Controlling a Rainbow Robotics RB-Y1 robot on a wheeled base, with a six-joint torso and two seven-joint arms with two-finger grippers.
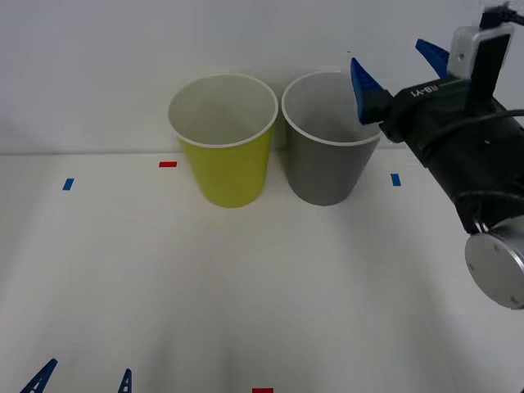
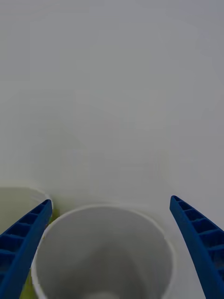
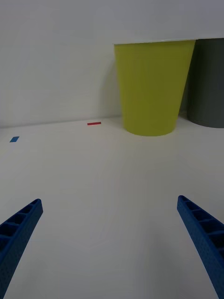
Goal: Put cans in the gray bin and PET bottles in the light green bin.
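The left gripper is waiting low over the near table, fingers apart. Farther off, the right gripper is hovering spread and empty above the gray bin (beside the light green bin), likely post-drop; no can visible.

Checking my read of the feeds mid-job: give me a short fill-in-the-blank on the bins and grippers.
1. The right gripper is above the ____ bin.
2. Its fingers are ____.
3. The light green bin stands on the gray bin's ____ side, robot's own.
4. The left gripper is low near the table, fingers ____.

Missing: gray; open; left; open
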